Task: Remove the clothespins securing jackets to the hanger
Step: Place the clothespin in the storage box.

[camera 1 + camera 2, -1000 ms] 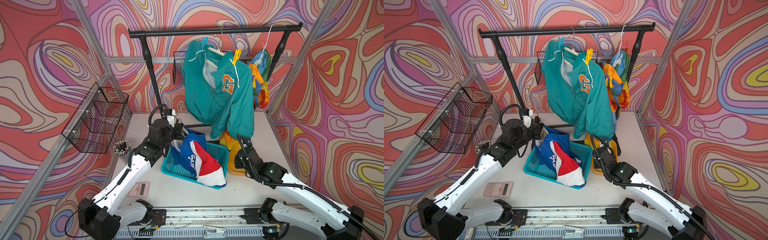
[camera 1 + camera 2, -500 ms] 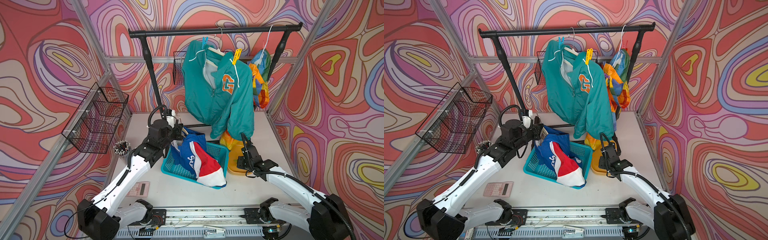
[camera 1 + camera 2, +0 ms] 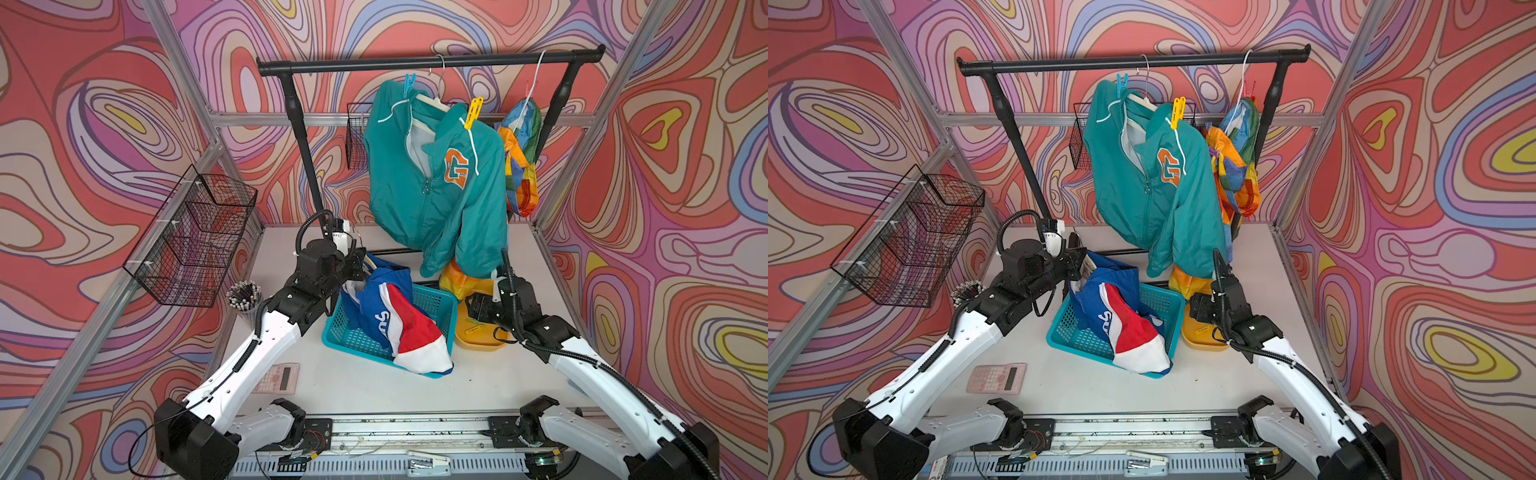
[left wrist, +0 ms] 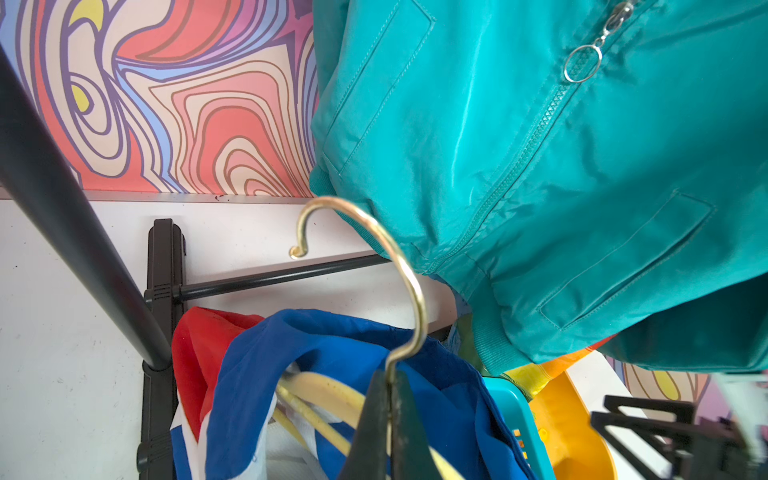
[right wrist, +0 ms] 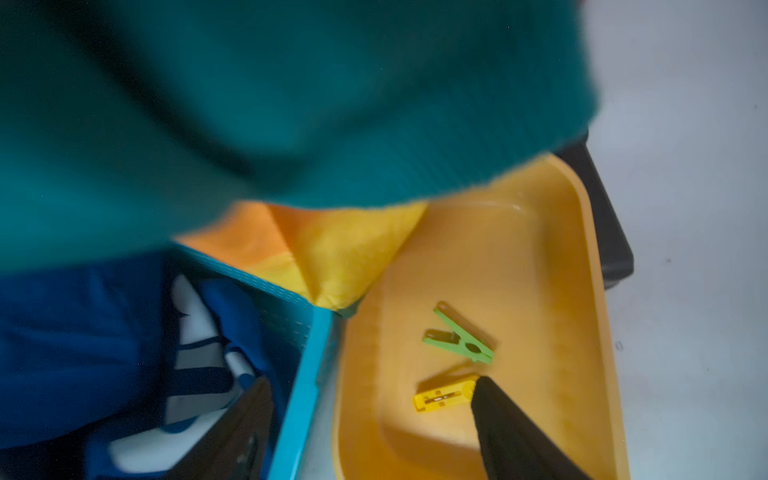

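Observation:
A teal jacket point(image 3: 436, 183) hangs on the black rail point(image 3: 353, 65), pinned to its hanger by a blue clothespin point(image 3: 409, 84) and a yellow clothespin point(image 3: 473, 113). Beside it hangs a rainbow jacket point(image 3: 521, 166) with a red clothespin point(image 3: 1249, 88). The blue, red and white jacket point(image 3: 395, 320) lies in the teal basket point(image 3: 434, 299). My left gripper point(image 4: 390, 376) is shut on a brass hanger hook point(image 4: 399, 257) above that jacket. Over the yellow tray point(image 5: 540, 257) my right gripper point(image 5: 372, 386) stands open. A green clothespin point(image 5: 459, 338) and a yellow clothespin point(image 5: 442, 398) lie loose inside the tray.
A black wire basket point(image 3: 195, 237) hangs on the left wall, with a cup of pencils point(image 3: 245, 295) below it. A pink calculator point(image 3: 280, 378) lies near the front left. A small wire basket point(image 3: 356, 137) hangs at the back. The rack's foot bar point(image 4: 266, 280) crosses the table.
My right gripper's jaws have gone from nearly shut to open, and the right arm has shifted over the yellow tray. The left arm has stayed still.

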Controlling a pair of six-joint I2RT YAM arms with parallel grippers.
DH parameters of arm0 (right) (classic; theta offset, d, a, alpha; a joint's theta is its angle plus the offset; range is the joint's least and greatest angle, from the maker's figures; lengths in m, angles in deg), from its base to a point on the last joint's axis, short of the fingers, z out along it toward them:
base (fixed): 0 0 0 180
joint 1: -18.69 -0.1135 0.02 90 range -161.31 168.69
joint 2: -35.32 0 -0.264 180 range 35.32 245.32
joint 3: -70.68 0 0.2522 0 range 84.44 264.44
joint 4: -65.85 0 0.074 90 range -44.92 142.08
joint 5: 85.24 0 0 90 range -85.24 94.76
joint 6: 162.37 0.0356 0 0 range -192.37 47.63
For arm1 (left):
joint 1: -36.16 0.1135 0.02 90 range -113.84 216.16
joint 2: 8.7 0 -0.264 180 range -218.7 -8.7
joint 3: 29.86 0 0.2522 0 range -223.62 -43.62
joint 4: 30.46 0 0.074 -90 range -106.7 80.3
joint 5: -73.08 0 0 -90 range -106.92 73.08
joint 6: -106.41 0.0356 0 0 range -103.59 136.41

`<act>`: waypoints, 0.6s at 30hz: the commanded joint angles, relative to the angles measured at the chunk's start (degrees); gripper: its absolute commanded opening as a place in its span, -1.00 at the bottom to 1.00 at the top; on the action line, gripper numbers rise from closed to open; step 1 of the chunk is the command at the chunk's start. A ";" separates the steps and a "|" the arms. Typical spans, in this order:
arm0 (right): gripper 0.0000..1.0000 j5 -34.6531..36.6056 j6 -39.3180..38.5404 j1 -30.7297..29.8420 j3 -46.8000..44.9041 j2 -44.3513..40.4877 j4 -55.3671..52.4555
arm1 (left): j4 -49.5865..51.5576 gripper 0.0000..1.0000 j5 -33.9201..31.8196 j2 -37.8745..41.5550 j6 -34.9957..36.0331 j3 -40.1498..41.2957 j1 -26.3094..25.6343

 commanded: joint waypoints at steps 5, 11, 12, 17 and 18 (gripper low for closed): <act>0.41 -3.29 0.74 -7.58 6.47 -2.61 1.70 | -1.51 -1.00 -0.19 1.50 -1.09 0.47 0.00; 0.41 6.18 -0.55 -23.88 12.16 0.99 4.15 | 0.56 -1.00 -1.97 1.60 -0.58 -0.30 0.00; 0.41 6.69 -1.13 -26.00 13.00 1.73 5.01 | 1.02 -1.00 -2.38 1.51 -0.59 -0.62 -0.02; 0.41 10.63 -5.08 -34.68 17.22 6.46 3.47 | 2.43 -1.00 -3.17 0.72 -1.29 -1.63 0.00; 0.41 11.32 -5.62 -35.51 17.79 6.99 2.65 | 2.94 -1.00 -3.24 0.42 -1.29 -1.92 0.00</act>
